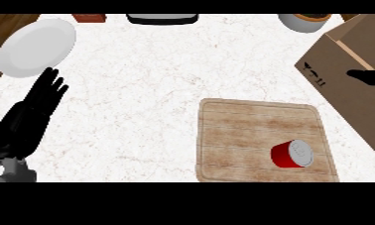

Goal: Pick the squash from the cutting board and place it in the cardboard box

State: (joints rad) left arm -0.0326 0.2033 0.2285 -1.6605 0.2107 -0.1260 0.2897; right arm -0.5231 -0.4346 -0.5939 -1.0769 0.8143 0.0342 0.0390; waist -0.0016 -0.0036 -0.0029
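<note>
Standing on cutting board (242, 135): red can (293, 153).
Left robot hand (31, 112): held wide – beside white plate (36, 46).
Right robot hand (363, 76): glimpsed over cardboard box (333, 87) – state cannot be told.

We count one cutting board (249, 125), one red can (293, 153), one cardboard box (338, 63) and one white plate (36, 46). Along the far edge we count three more things, one each: brown block (89, 18), dark tray (162, 19), grey pot (304, 22). We count two hands: left hand (33, 112), right hand (363, 77).
</note>
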